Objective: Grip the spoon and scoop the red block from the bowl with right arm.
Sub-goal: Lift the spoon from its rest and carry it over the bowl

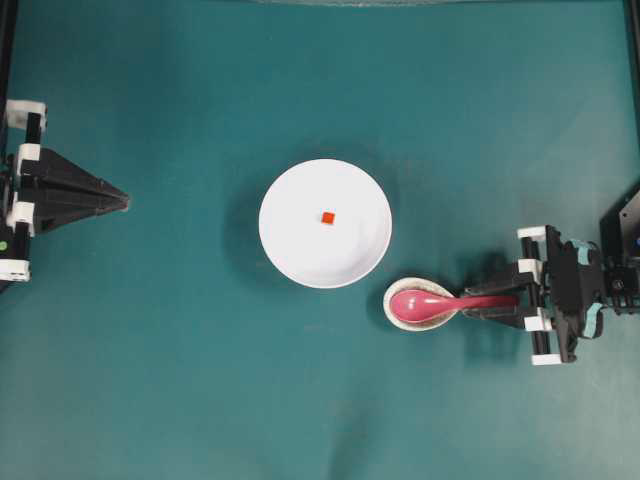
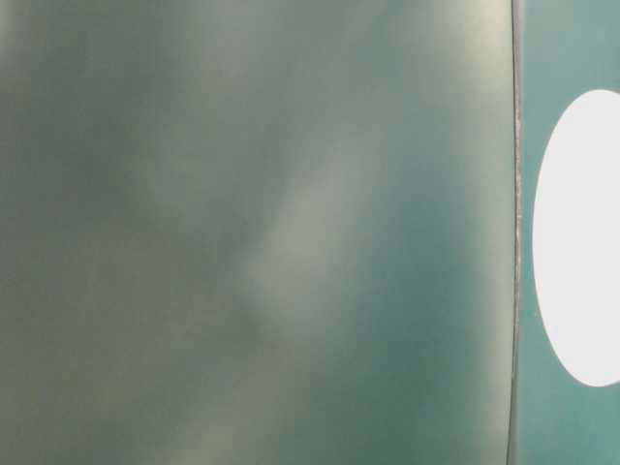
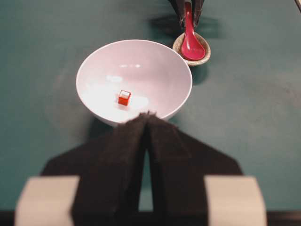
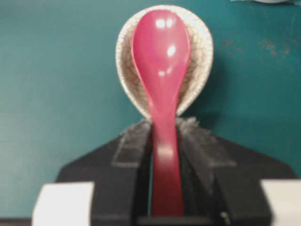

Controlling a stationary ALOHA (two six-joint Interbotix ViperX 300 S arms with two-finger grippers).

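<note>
Just beside the white bowl [image 1: 325,223], the pink spoon [image 1: 425,303] lay with its scoop in a speckled rest [image 1: 420,304]. The right gripper [image 1: 495,300] had its pads pressed against the handle. The red block [image 1: 328,217] sat mid-bowl. The left gripper [image 3: 147,117], well apart, was closed and empty. The table-level view was mostly blur.

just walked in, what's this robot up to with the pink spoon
The right gripper has its fingers closed on the handle of the pink spoon, whose scoop lies in a small speckled spoon rest on the green table. The red block sits alone in the white bowl, not yet scooped. The left gripper is shut and parked at the far side, holding nothing.
</note>
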